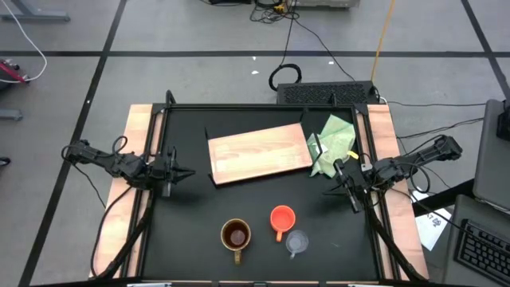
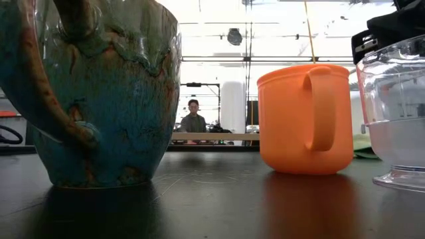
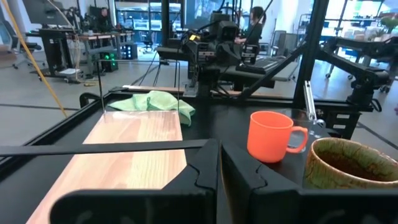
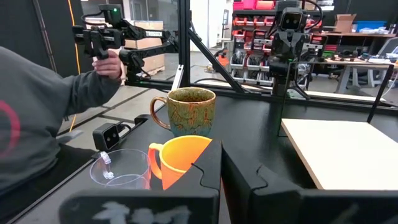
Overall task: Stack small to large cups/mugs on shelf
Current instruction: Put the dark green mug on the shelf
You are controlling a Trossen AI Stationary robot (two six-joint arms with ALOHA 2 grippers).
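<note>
Left gripper [image 1: 188,173] is closed and empty, low over the bench near its left edge; right gripper [image 1: 327,190] is likewise closed and empty near the right edge, its tips just off the green cloth [image 1: 335,145]. The shelf [image 1: 259,153] lies flat mid-bench toward the back edge, bare, with the cloth touching its right end. Along the front edge stand the mug [image 1: 236,237], the orange cup [image 1: 282,219] and the clear cup [image 1: 297,242], all upright and untouched.
</note>
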